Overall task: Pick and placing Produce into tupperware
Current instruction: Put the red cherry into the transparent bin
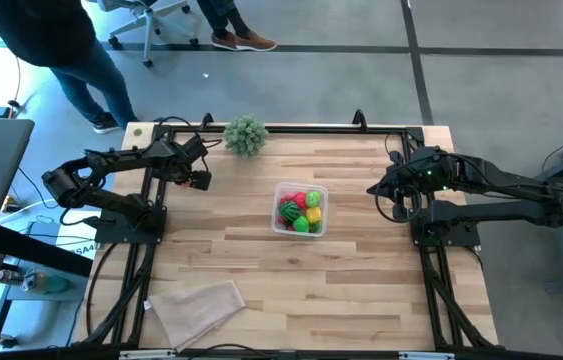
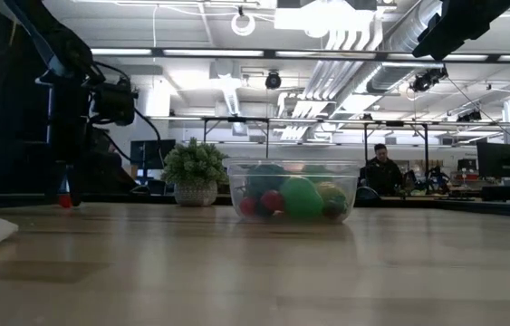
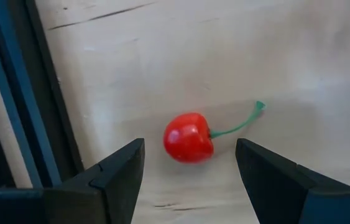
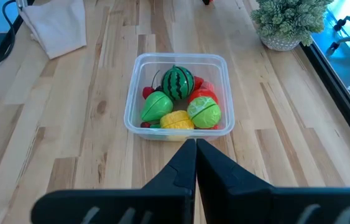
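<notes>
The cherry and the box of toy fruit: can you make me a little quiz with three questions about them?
1. True or false: the red cherry already lies inside the clear tupperware.
2. Which pincer has its fingers apart around the cherry: A) the left pincer or B) the right pincer?
3. Fill in: the striped, dark green fruit in the tupperware is a toy ____.

Key
1. False. It lies on the bare wood, with its green stem sticking out.
2. A. The right pincer is shut and points at the tupperware from a distance.
3. Watermelon.
</notes>
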{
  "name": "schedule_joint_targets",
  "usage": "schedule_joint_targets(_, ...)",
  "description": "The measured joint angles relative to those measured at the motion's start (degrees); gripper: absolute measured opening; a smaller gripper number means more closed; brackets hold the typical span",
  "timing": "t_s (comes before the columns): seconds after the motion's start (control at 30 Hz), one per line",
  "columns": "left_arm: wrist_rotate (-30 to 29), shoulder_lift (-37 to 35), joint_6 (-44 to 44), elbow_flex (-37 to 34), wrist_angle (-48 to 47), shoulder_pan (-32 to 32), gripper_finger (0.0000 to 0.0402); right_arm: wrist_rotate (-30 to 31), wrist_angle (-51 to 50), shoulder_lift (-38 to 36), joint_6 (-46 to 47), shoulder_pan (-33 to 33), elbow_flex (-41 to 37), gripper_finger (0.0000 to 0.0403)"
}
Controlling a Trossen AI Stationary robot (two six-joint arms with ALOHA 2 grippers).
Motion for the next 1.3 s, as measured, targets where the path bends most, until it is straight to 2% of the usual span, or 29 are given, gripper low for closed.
schedule_joint_targets(0.17,-2.3,0.0,-0.3,0.0,0.3,0.0,0.0241,0.0,0.0,0.0,0.0,0.0,0.0,0.0002)
schedule_joint_targets(0.47,-1.9,0.0,-0.4,0.0,1.7,0.0,0.0238,0.0,0.0,0.0,0.0,0.0,0.0,0.0002)
schedule_joint_targets(0.87,-1.8,0.0,-0.5,0.0,1.6,0.0,0.0163,0.0,0.0,0.0,0.0,0.0,0.0,0.0002)
schedule_joint_targets(1.3,-1.0,-0.3,0.0,-3.5,5.7,0.0,0.0138,0.0,0.0,0.0,0.0,0.0,0.0,0.0002)
